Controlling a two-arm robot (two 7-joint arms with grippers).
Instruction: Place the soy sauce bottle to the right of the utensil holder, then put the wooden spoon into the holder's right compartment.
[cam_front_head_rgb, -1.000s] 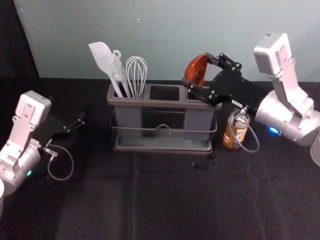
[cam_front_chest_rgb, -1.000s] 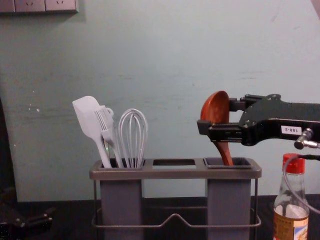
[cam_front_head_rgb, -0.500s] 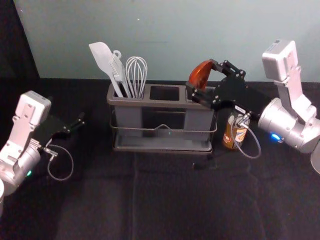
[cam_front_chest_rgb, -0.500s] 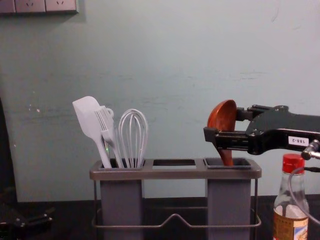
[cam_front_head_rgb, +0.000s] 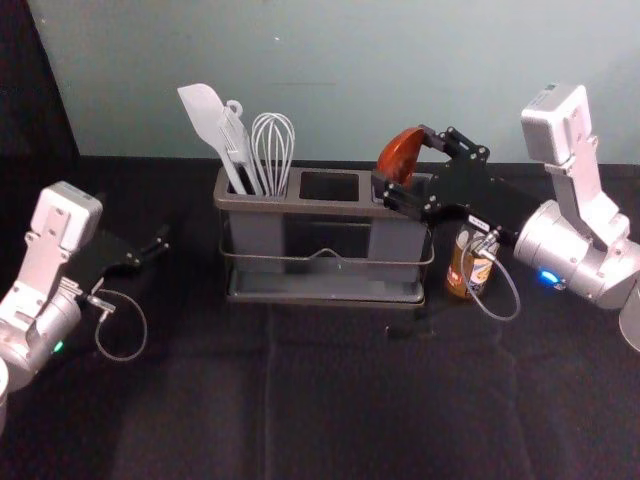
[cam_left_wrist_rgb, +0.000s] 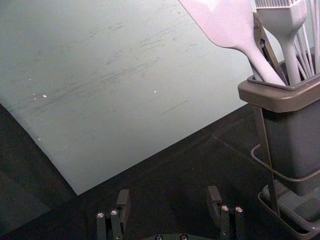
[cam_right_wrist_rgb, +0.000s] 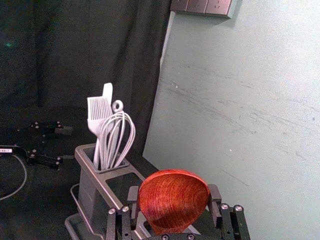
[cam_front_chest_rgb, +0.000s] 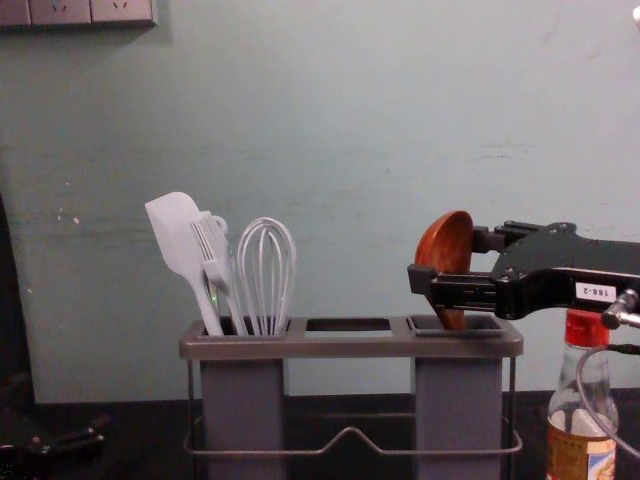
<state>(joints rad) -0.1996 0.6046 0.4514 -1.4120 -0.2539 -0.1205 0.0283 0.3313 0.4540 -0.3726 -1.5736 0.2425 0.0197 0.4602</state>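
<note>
On my left, I have the left gripper (cam_front_head_rgb: 155, 250) parked low beside the utensil holder (cam_front_head_rgb: 300, 208), reaching inward from the left; its jaws stand wide apart with nothing between them. The holder's left compartment carries a pale spatula (cam_front_head_rgb: 203, 112), a brush (cam_front_chest_rgb: 208, 240) and a whisk (cam_front_chest_rgb: 265, 265), heads up.

Further right, my right arm comes in from the right side, with the right gripper (cam_front_head_rgb: 402, 158) nearly level above the holder's right compartment (cam_front_chest_rgb: 458, 390). The wooden spoon (cam_front_chest_rgb: 447, 245) is there, bowl up and handle down, its long axis close to upright with a slight lean. In the chest view the handle drops behind the compartment's front rim; how deep it reaches I can't tell.

I have the jaws parted just by the width of the bowl, one fingertip against each side, so they hold the spoon by its bowl. The handle runs down below them.

Rightmost, the soy sauce bottle (cam_front_chest_rgb: 580, 455) stands upright just beside the holder's right end, below my right arm, with the arm's cable (cam_front_head_rgb: 518, 300) looping in front of it.
</note>
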